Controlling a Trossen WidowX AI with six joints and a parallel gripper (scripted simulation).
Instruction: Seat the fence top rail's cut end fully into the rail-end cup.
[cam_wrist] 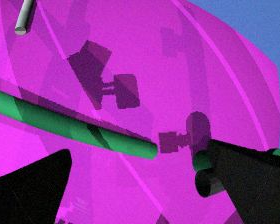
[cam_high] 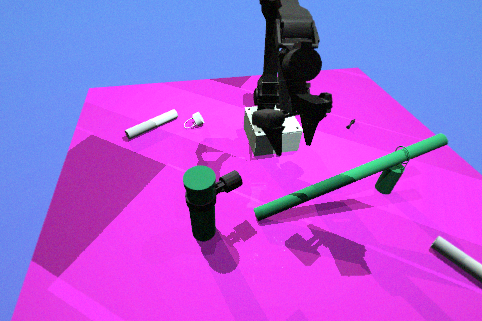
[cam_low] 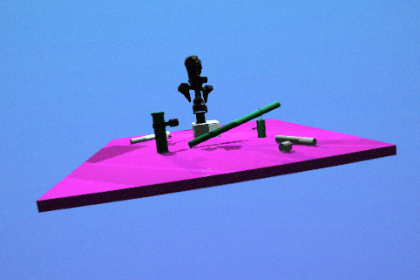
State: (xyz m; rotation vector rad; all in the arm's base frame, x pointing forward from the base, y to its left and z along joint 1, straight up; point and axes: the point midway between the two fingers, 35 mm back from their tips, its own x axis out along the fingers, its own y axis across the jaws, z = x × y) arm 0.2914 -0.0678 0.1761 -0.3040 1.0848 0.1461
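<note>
The green top rail (cam_high: 370, 166) (cam_low: 235, 124) (cam_wrist: 56, 120) slopes through the wire loop (cam_high: 402, 155) on the short green post (cam_high: 389, 182) (cam_low: 260, 130). Its far end is raised; its cut end is low, near the table. The big green post (cam_high: 203, 224) (cam_low: 161, 140) stands upright, mostly hidden by a finger in the wrist view. The black cup (cam_high: 231, 181) (cam_low: 173, 122) (cam_wrist: 203, 183) hangs on the band (cam_high: 200, 202) near the post cap, its mouth toward the rail side, above and apart from the cut end. My gripper (cam_high: 294, 149) (cam_low: 197, 100) (cam_wrist: 140, 153) is open and empty, above and behind the rail.
A white tube (cam_high: 151, 124) (cam_low: 142, 140) and a white cap with a ring (cam_high: 198, 119) lie at the left. Another pale tube (cam_high: 457, 256) (cam_low: 296, 140) (cam_wrist: 24, 17) and a grey fitting (cam_low: 285, 146) lie at the right. A small dark part (cam_high: 351, 123) lies behind the rail.
</note>
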